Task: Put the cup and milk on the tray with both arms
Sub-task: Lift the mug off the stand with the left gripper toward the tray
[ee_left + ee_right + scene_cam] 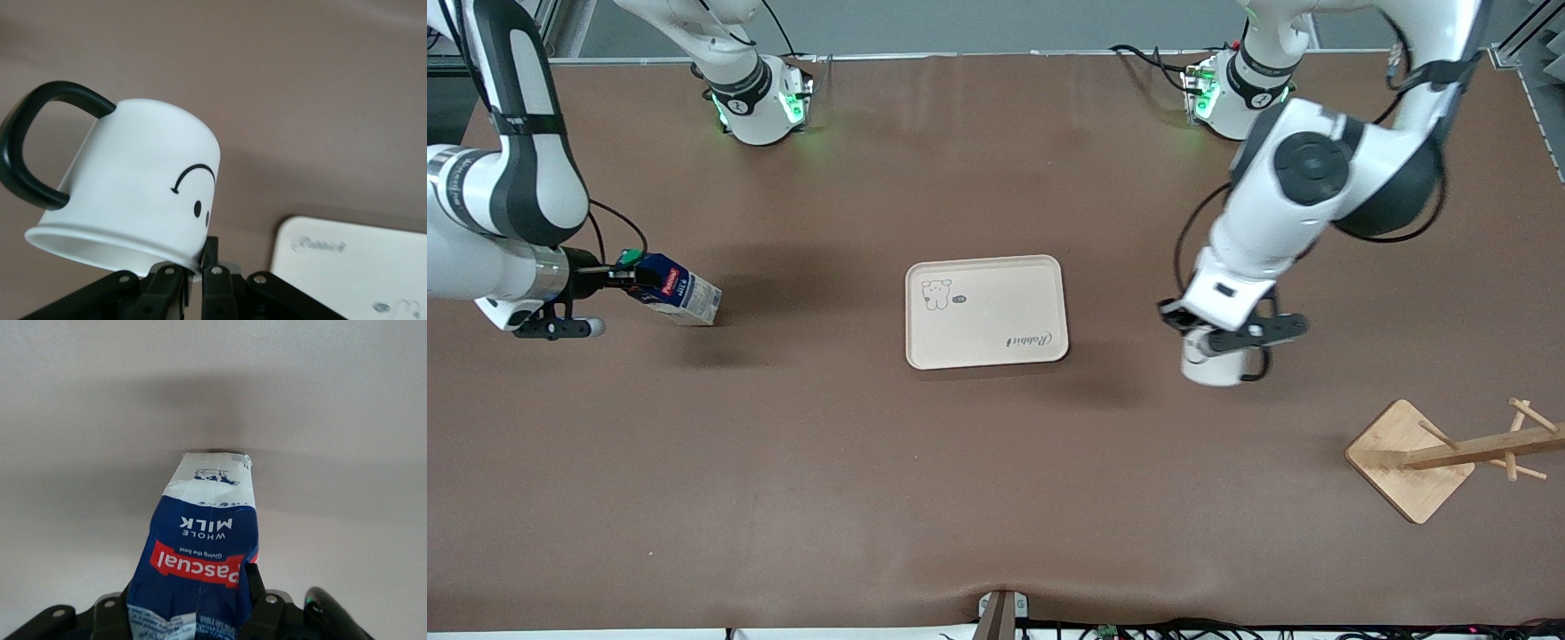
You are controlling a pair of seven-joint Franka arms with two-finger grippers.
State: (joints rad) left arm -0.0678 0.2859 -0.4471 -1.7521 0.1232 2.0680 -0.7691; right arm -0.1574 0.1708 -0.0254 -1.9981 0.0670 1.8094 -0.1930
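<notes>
The cream tray (985, 311) lies flat mid-table; a corner of it shows in the left wrist view (360, 267). My left gripper (1225, 345) is shut on the rim of the white smiley cup (1213, 364), holding it over bare table beside the tray, toward the left arm's end. In the left wrist view the cup (140, 180) hangs tilted from the gripper (200, 263), black handle out to the side. My right gripper (627, 276) is shut on the top of the blue milk carton (678, 298), tilted, toward the right arm's end. The right wrist view shows the carton (203, 540) in the gripper (190, 600).
A wooden mug rack with pegs stands upright on its square base (1409, 458), nearer the front camera at the left arm's end. Brown table surface surrounds the tray on all sides.
</notes>
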